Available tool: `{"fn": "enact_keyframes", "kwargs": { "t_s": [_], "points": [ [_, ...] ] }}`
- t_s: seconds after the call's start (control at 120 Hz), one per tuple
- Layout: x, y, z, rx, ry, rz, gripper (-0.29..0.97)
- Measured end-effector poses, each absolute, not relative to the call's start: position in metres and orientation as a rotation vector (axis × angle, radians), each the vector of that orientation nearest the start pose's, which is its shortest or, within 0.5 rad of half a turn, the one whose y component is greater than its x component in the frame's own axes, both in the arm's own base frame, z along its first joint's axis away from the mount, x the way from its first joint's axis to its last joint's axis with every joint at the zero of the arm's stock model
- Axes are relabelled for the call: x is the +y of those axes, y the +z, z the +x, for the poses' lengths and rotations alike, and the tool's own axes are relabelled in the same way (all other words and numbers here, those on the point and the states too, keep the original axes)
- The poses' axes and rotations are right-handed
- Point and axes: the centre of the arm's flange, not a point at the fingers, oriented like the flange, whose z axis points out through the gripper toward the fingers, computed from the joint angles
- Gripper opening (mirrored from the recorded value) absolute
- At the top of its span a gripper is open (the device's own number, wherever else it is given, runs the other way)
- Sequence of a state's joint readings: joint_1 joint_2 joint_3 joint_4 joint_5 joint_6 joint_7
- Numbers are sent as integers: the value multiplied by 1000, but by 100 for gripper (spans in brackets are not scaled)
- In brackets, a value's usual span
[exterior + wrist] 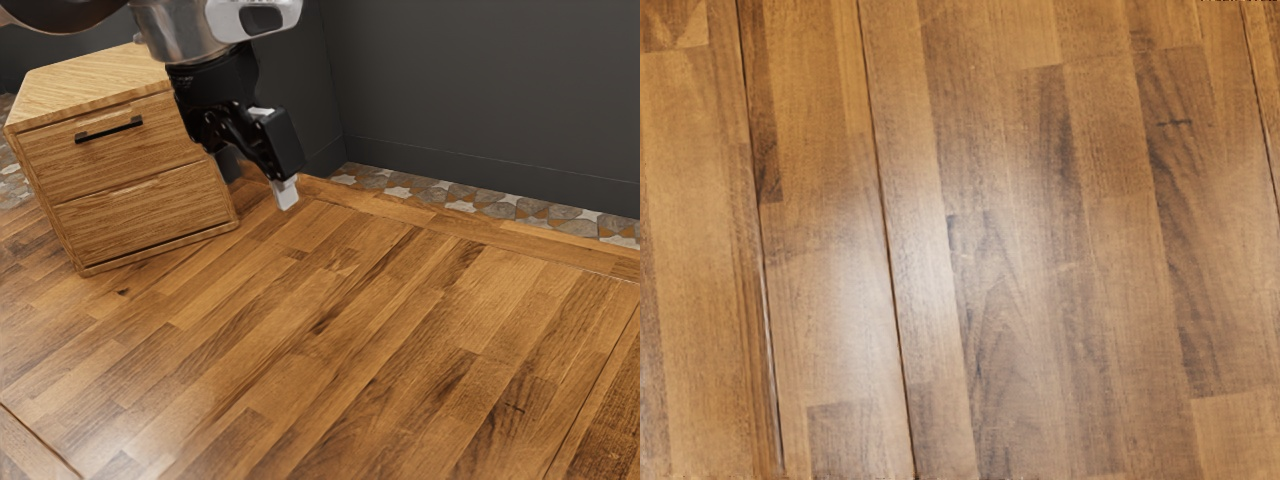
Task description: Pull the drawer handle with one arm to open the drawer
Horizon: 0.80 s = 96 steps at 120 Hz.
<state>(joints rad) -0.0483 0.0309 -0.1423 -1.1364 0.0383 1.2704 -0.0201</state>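
Wooden planks of the counter (380,340) lie nearest in the exterior view. Further back, toward this view's left, stands a wooden cabinet (75,85). Its upper drawer (100,155) carries a black handle (108,129), and the drawer front sits level with the lower one, so it looks closed. The hand (286,193) hangs just beside the cabinet's right corner, apart from the handle, tilted down toward the counter; whether it is spread or pressed together I cannot tell. The wrist view shows counter planks (970,260) below the hand.
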Motion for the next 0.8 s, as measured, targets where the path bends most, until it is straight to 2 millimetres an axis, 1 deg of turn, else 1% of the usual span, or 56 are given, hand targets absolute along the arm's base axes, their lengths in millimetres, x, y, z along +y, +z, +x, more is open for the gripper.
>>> {"fn": "enact_keyframes", "kwargs": {
  "t_s": [0.033, 0.075, 0.117, 0.158, 0.225, 0.317, 0.333, 0.383, 0.417, 0.45, 0.492, 0.517, 0.542, 0.558, 0.608, 0.642, 0.683, 0.708, 0.742, 0.8],
  "points": [
    [-86, 775, 504, 220, -160, -3107, 68],
    [-74, 775, 505, 170, -153, -3108, 68],
    [-54, 774, 507, 101, -143, -3107, 68],
    [-29, 774, 508, 23, -129, -3097, 68],
    [19, 769, 511, -84, -99, -3065, 68],
    [96, 768, 509, -160, -108, -3022, 68],
    [111, 765, 510, -164, -108, -3023, 68],
    [156, 741, 510, -169, -96, -3046, 68],
    [184, 732, 503, -171, -119, -3053, 68],
    [209, 727, 490, -172, -159, -3055, 68],
    [239, 727, 471, -180, -221, -3037, 68],
    [253, 731, 459, -176, -259, -3018, 68],
    [258, 734, 454, -147, -293, -2999, 68],
    [256, 734, 454, -110, -308, -2990, 68],
    [233, 728, 468, 51, -337, -2970, 68],
    [218, 730, 475, 153, -368, -2936, 68],
    [211, 728, 477, 246, -383, -2877, 68],
    [216, 724, 475, 282, -393, -2842, 68],
    [231, 719, 473, 306, -411, -2799, 68],
    [252, 700, 486, 364, -431, -2756, 68]
  ]
}}
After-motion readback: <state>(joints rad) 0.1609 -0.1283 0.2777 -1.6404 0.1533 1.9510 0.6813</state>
